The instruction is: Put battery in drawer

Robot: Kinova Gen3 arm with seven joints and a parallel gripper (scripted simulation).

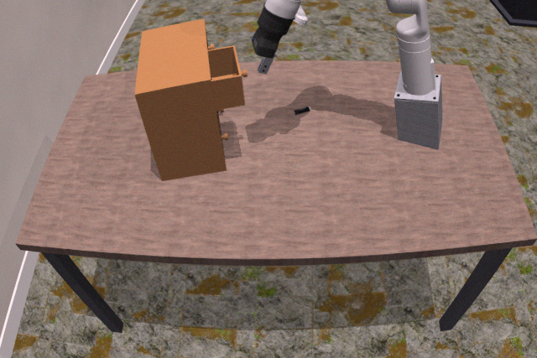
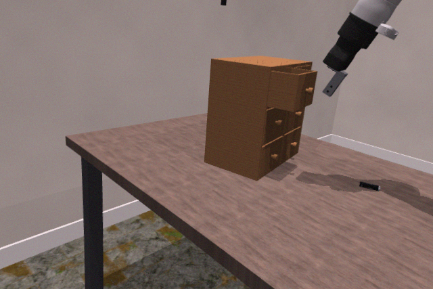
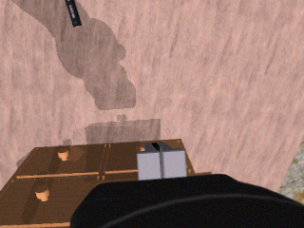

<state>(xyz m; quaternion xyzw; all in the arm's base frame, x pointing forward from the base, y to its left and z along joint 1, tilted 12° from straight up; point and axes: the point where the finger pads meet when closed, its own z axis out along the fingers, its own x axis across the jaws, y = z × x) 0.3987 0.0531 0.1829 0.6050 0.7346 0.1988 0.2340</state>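
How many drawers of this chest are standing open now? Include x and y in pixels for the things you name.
1: the top-left drawer [image 1: 229,91] [image 2: 285,88], pulled out toward the robot's side. The middle and bottom rows look closed; the top-right drawer is mostly hidden behind the open one in the exterior view.

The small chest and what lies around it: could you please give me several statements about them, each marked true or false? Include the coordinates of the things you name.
1. A top-row drawer [image 1: 227,91] [image 2: 285,90] is pulled out. True.
2. The battery [image 1: 302,110] [image 2: 369,186] [image 3: 73,13] is inside that drawer. False: it lies on the table [image 1: 303,198] [image 2: 195,205] [image 3: 214,71].
3. The gripper [image 1: 263,72] [image 2: 326,94] [image 3: 155,156] is shut on nothing. True.
4. The chest [image 1: 173,59] [image 2: 234,114] [image 3: 103,163] is lying on its side. False: it stands upright.
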